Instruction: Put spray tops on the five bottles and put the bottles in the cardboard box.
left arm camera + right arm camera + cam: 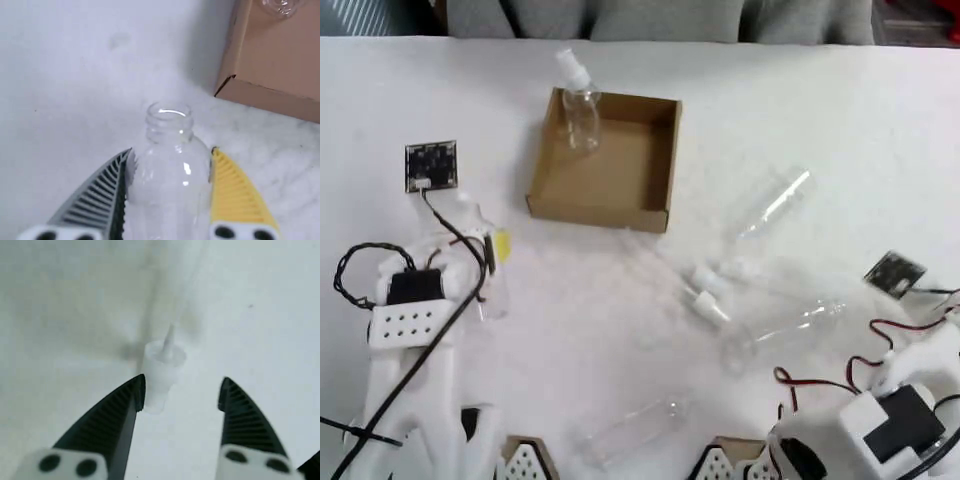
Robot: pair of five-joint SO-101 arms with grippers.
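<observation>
Capping step, looks like. Left claw [171,152] is clamped on an uncapped bottle [169,125] near the box [260,75]. Right claw [182,381] is spread open at a spray top [161,371]. Next it probably needs to pinch that and line it up with the bottle's neck.

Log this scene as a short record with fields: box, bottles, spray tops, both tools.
cardboard box: open, capped bottle standing in a far corner
left tool: shut on uncapped bottle, near the box
right tool: open, spray top lying close ahead of it
loose bottles: three, lying on the table
</observation>
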